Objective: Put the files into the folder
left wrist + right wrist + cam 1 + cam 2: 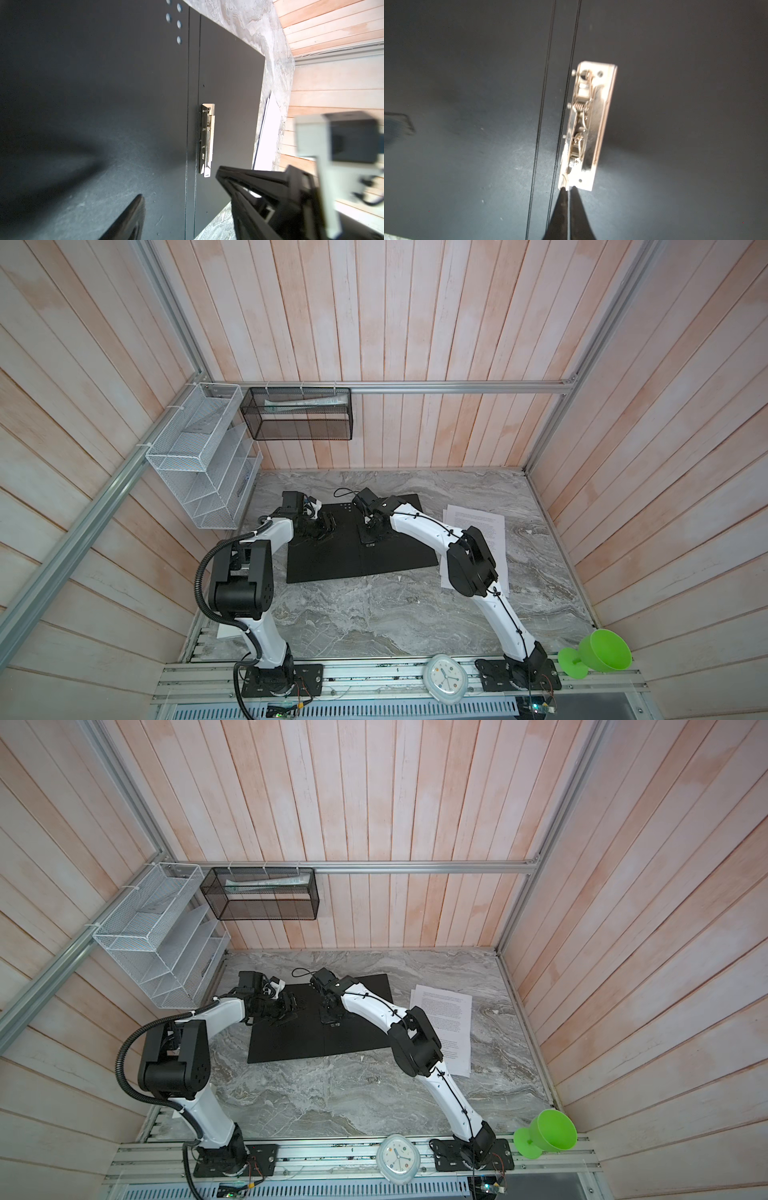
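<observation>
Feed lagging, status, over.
Left gripper open above opened black-inside folder. Right gripper shut, tips at metal spine clip. White printed paper sheets beside folder. Right elbow overhangs them.

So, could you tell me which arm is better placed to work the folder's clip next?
Right: the right gripper, shut, sits at the metal clip; the left gripper hangs open off to the side.

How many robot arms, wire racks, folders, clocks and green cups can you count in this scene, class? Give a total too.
Robot arms: 2
Wire racks: 2
Folder: 1
Clock: 1
Green cup: 1
Total: 7
</observation>
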You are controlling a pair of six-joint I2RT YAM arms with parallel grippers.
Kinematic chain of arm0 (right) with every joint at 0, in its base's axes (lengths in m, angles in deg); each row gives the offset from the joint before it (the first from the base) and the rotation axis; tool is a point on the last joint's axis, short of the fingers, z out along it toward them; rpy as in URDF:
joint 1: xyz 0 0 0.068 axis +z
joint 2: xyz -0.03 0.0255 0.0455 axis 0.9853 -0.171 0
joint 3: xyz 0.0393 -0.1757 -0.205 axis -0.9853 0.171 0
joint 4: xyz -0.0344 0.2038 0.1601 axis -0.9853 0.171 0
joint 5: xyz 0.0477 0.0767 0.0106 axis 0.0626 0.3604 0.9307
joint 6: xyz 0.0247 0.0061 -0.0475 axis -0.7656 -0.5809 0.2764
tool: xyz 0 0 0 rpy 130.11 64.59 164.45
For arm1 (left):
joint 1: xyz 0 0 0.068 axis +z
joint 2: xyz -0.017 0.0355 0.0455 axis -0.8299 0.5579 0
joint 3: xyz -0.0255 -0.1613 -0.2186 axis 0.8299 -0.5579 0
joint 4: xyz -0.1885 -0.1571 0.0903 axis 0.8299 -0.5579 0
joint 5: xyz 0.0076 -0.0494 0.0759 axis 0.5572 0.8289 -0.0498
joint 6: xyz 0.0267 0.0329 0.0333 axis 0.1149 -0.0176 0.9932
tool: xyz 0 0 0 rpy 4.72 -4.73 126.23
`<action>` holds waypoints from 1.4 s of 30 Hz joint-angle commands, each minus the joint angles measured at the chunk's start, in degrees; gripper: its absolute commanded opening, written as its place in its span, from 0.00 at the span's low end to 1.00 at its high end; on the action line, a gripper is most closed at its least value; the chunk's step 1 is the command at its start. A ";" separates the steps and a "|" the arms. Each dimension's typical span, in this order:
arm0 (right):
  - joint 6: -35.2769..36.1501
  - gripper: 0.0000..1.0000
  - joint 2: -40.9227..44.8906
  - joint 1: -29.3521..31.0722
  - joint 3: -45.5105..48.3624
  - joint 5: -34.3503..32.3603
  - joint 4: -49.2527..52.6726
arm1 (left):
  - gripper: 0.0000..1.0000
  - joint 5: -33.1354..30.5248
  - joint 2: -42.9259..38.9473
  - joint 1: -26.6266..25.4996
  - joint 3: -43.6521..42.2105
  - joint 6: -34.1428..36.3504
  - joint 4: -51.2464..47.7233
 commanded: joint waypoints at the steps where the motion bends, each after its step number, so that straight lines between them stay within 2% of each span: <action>1: 1.62 0.12 2.99 -2.51 -0.76 -6.14 3.13 | 0.68 1.09 -0.77 -0.02 1.46 0.94 -0.58; 7: 1.94 0.17 8.34 -14.68 9.69 2.82 -6.80 | 0.68 0.87 -1.85 -0.02 2.02 2.41 -0.85; 12: 3.34 0.18 7.27 -20.88 9.45 10.41 -10.50 | 0.68 0.20 -1.39 -0.03 1.83 2.94 -0.92; 15: 3.44 0.19 5.66 -20.75 6.05 12.91 -9.12 | 0.68 0.25 -0.64 -0.22 2.06 3.19 -0.56; 19: 3.88 0.19 6.36 -18.54 7.29 12.36 -9.15 | 0.69 3.57 2.59 -0.92 5.38 4.16 0.64; 22: 2.18 0.19 9.41 -18.24 13.08 10.90 -10.81 | 0.71 4.26 6.53 -2.84 11.67 7.07 0.53; 26: -0.94 0.19 19.15 -18.48 27.08 10.39 -17.63 | 0.72 4.06 14.08 -6.47 24.13 14.31 -2.51; 29: -2.43 0.19 26.64 -18.82 34.51 10.45 -19.65 | 0.72 5.37 21.26 -8.29 33.90 15.08 -7.19; 32: -2.80 0.20 33.03 -18.79 38.96 9.69 -19.28 | 0.72 4.42 26.10 -9.74 39.26 14.51 -10.24; 36: -3.18 0.20 39.29 -18.86 42.84 8.90 -17.92 | 0.72 1.69 28.92 -11.63 41.70 16.88 -15.65; 42: -5.12 0.20 44.26 -18.94 47.88 9.42 -19.69 | 0.71 -2.86 25.86 -12.36 33.76 18.24 -13.13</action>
